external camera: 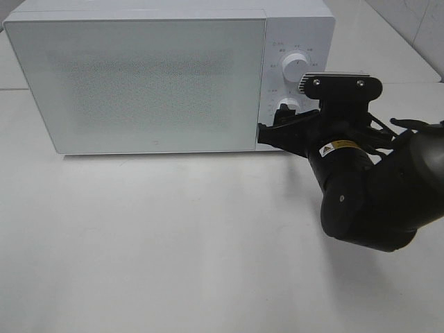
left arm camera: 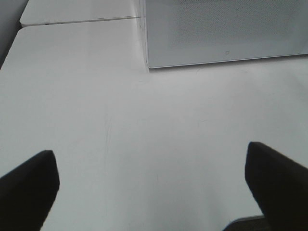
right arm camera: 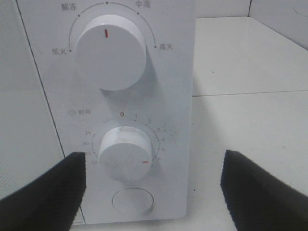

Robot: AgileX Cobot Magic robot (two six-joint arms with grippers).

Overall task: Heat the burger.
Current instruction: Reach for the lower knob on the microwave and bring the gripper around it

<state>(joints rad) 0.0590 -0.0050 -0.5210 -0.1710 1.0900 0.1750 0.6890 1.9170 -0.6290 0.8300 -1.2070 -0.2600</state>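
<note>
White table fills the scene. It is bare in front of the microwave and open to its right, so both arms have plenty of room to back away. A seam to a second tabletop runs behind the oven's left corner.

The microwave door is shut and frosted, and the burger shows in no view. It may sit inside, but I cannot tell.

The right arm reaches in to the control panel. The right gripper has its fingers spread wide either side of the lower knob, apart from it and holding nothing. The left gripper hangs over bare table near the oven's front left corner, fingers just as wide and empty.

The lower knob's red mark already points off zero, so a further twist could run the heat too long. The knob is smooth and round and might slip between closing fingers, and a forward push could shove the oven back. The upper knob stands well clear. The round button sits just under the lower knob, and a stray bump there might pop the door if it is the release.
</note>
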